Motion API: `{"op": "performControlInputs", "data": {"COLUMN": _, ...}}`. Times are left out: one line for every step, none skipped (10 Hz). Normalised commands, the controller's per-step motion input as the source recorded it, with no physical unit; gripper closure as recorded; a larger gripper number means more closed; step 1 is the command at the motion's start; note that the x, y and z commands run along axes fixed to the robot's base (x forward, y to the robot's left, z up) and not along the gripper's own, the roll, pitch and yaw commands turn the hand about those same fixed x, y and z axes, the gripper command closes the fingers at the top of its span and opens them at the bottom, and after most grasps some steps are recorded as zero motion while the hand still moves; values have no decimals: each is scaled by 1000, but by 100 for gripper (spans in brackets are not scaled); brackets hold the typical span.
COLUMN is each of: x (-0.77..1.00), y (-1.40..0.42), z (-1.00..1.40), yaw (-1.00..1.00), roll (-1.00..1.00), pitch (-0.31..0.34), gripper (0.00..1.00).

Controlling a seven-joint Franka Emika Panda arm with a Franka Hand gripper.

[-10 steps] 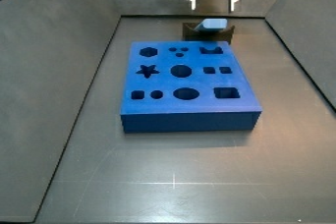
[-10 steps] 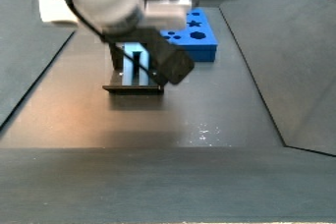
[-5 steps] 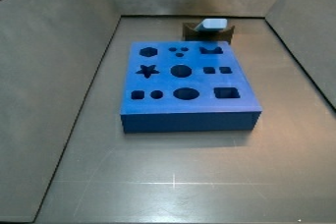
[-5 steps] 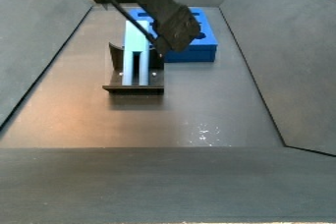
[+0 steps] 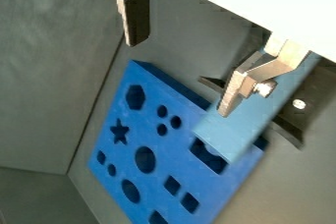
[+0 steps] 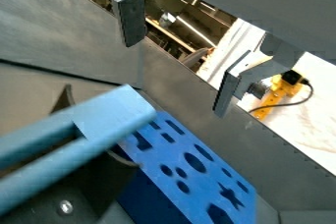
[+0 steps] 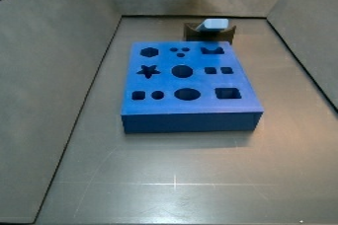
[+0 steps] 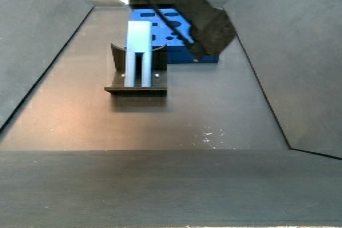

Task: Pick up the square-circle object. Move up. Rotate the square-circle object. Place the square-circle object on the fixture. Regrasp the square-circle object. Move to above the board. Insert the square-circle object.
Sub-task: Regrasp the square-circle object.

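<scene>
Gripper has climbed higher, fingers spread and empty; square-circle object stays leaning at a slant on the fixture; regrasp comes next.

The board is bright blue with dark cut-outs. The bar leaning on the black fixture is pale blue. The gripper above the board has silver fingers with dark pads. The floor is dark grey.
</scene>
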Motion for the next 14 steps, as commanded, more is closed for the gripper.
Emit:
{"op": "performControlInputs", "data": {"x": -1000, "y": -21, "z": 18, "yaw": 21, "roll": 126, "pitch": -105, "gripper": 0}}
{"op": "performControlInputs", "data": {"x": -1000, "y": -23, "z": 22, "yaw": 26, "roll": 124, "pitch": -108, "gripper": 0}}
{"op": "performControlInputs", "data": {"x": -909, "y": -18, "z": 22, "yaw": 37, "roll": 119, "pitch": -106, "gripper": 0}}
{"op": "performControlInputs", "data": {"x": -785, "y": -19, "z": 19, "yaw": 45, "roll": 117, "pitch": -97, "gripper": 0}}
{"op": "performControlInputs", "data": {"x": -597, "y": -1000, "z": -872, "yaw": -899, "roll": 1000, "pitch": -19, "gripper": 0}}
{"op": "performControlInputs", "data": {"x": -462, "y": -1000, "z": -854, "yaw": -898, "roll": 1000, "pitch": -23, "gripper": 0}}
{"op": "performControlInputs", "data": {"x": -235, "y": -934, "z": -605, "yaw": -901, "roll": 1000, "pitch": -56, "gripper": 0}}
{"op": "performControlInputs", "data": {"x": -81, "y": -755, "z": -328, "yaw": -905, "roll": 1000, "pitch": -82, "gripper": 0}}
{"op": "performControlInputs", "data": {"x": -37, "y": -546, "z": -139, "yaw": -907, "roll": 1000, "pitch": -101, "gripper": 0}}
{"op": "performControlInputs", "data": {"x": -51, "y": -327, "z": -66, "yaw": -905, "roll": 1000, "pitch": -123, "gripper": 0}}
{"op": "performControlInputs", "data": {"x": -56, "y": -62, "z": -20, "yaw": -904, "roll": 1000, "pitch": -155, "gripper": 0}}
{"op": "performControlInputs", "data": {"x": -52, "y": 9, "z": 10, "yaw": -909, "roll": 1000, "pitch": -176, "gripper": 0}}
{"op": "performControlInputs", "data": {"x": -45, "y": 0, "z": 9, "yaw": -910, "roll": 1000, "pitch": -201, "gripper": 0}}
{"op": "performControlInputs", "data": {"x": -44, "y": -10, "z": 9, "yaw": -912, "roll": 1000, "pitch": -217, "gripper": 0}}
